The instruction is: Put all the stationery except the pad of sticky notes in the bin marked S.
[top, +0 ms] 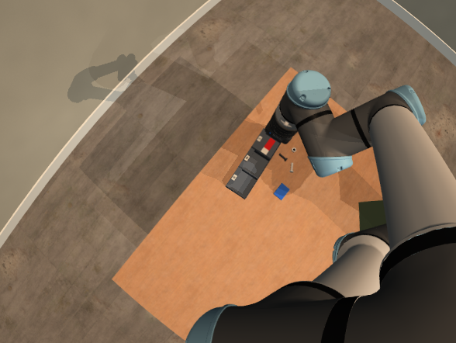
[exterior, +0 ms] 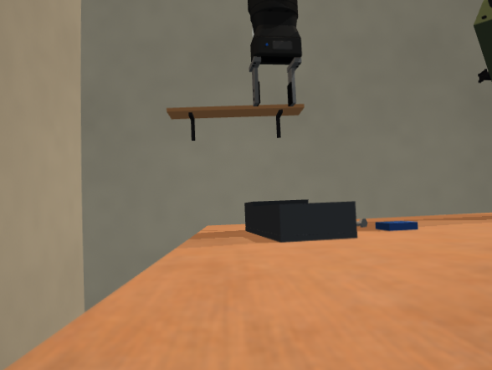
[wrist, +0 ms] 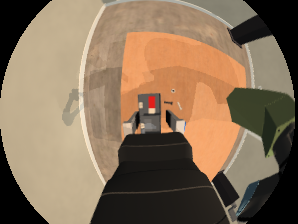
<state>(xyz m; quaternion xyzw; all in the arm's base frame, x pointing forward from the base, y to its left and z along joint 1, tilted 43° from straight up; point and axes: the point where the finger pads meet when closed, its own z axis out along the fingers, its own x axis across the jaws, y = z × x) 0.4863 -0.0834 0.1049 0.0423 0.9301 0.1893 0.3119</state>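
Bench [top: 202,233] [exterior: 259,301] [wrist: 205,145]: wood-like, smooth, fine-grained. Bins [top: 248,167] [exterior: 318,222] [wrist: 149,105]: matt, plastic-looking. Pale bolt [top: 291,168] [wrist: 179,106]: metallic-looking. Wall shelf [exterior: 234,111]: wood-like board.

red-and-white block: [top: 268,146] [wrist: 152,102] small, oblong, mostly red, one end whitish; lies inside dark end bin, beside its small pale label; looks like an eraser, exact type can't tell
dark end bin: [top: 259,145] [wrist: 142,98] dark grey, open top, upright on table, at one end of a joined-looking row of three; holds the red-and-white block; label letter too small to read, so S can't be confirmed
blue pad: [top: 281,192] [exterior: 397,226] [wrist: 185,125] squarish, low, flat on table, outside bins, apart from the row; likely the sticky notes; mostly hidden in wrist view
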